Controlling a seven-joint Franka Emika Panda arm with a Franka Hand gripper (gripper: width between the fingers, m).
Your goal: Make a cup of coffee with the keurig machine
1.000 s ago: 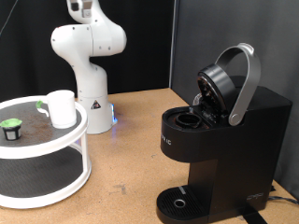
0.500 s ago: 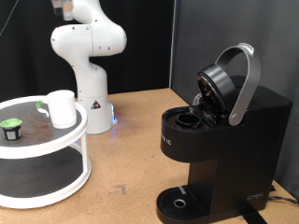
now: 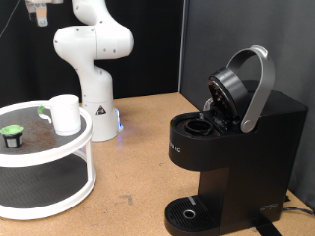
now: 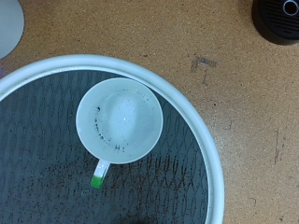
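The cup [image 3: 65, 113] is a small white mug standing upright on the top shelf of a round white tray [image 3: 69, 147] at the exterior view's left. A small green-topped pod [image 3: 12, 133] sits to its left on the same shelf. The keurig machine [image 3: 231, 147] is black and stands at the right with its silver-handled lid raised and the pod chamber open. My gripper [image 3: 39, 12] shows only partly at the top left edge, high above the tray. The wrist view looks straight down on the empty cup [image 4: 120, 119], its handle [image 4: 101, 171] and the tray rim [image 4: 201, 126]. No fingers show there.
The white robot base [image 3: 94, 59] stands behind the tray. The brown tabletop [image 3: 138, 157] lies between the tray and the machine. The machine's round drip base [image 3: 187, 211] is at the front, and a dark round piece [image 4: 277, 19] shows in the wrist view.
The hand has moved to the exterior view's left along the top edge, from above the robot base to above the tray. The cup, pod and machine have not moved.
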